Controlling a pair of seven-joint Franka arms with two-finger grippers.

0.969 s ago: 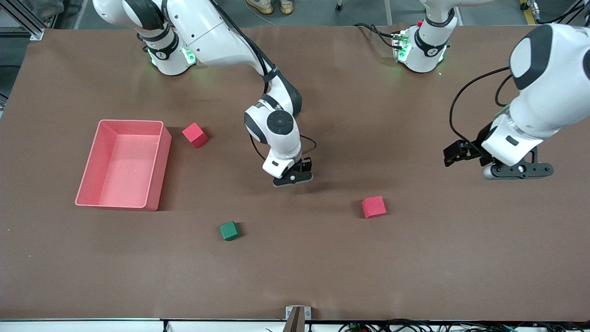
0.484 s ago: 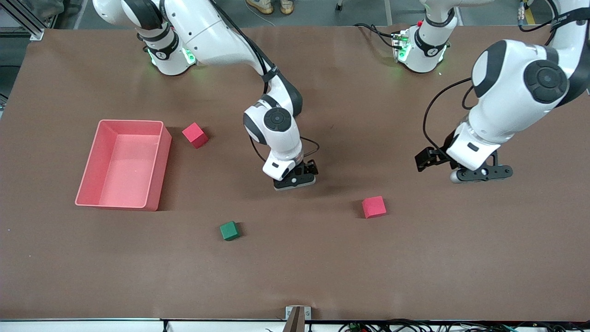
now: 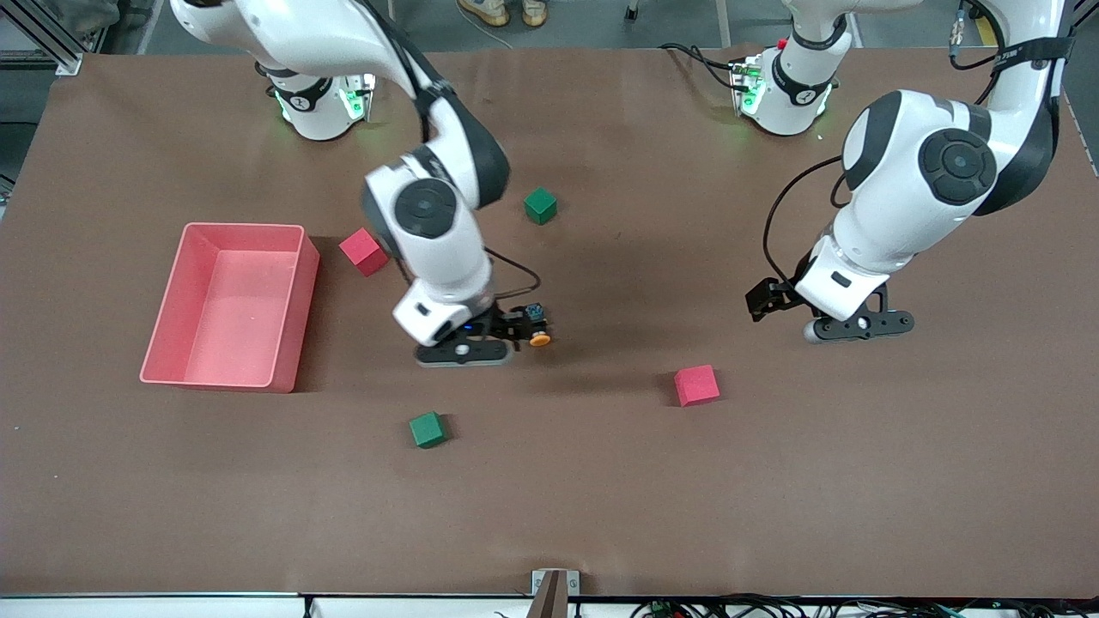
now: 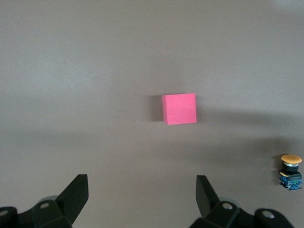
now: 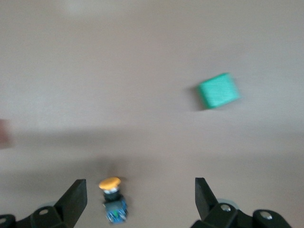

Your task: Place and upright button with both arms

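The button [image 3: 537,326] lies on its side on the table, its orange cap pointing toward the front camera and its blue-black body away from it. My right gripper [image 3: 464,354] hangs open well above the table beside it, holding nothing. In the right wrist view the button [image 5: 113,199] shows low between the open fingertips [image 5: 140,194], close to one finger [image 5: 76,199]. My left gripper [image 3: 859,328] is open and empty over bare table toward the left arm's end. In the left wrist view its gripper [image 4: 142,190] faces a red cube [image 4: 179,108], with the button [image 4: 290,171] at the edge.
A pink bin [image 3: 292,326] stands toward the right arm's end, with a red cube [image 3: 363,251] beside it. A second red cube [image 3: 696,384] lies between the button and the left gripper. One green cube [image 3: 540,206] lies farther from the front camera than the button, another [image 3: 427,429] nearer.
My right gripper has opened, risen and swung toward the right arm's end, leaving the button on the table and uncovering a green cube. The left arm has moved in toward the middle.
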